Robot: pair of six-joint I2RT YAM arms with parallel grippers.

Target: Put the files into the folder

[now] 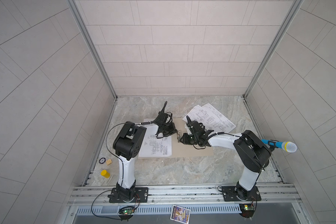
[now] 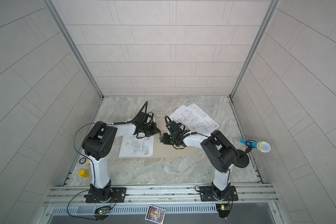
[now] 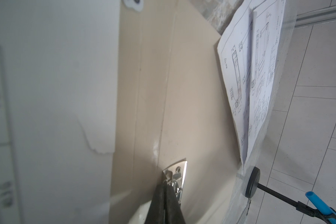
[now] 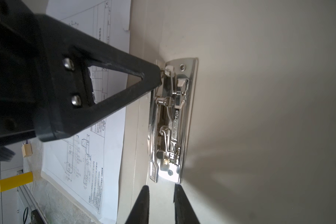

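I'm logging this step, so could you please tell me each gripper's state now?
Left gripper: shut, tips at the metal clip.
Right gripper: open, holding nothing.

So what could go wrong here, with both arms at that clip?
The left tool, shut, sits at one end of the metal clip; it might slip off. The right tool, open at the other end, could bump it. The loose files at a corner of the folder may get brushed.
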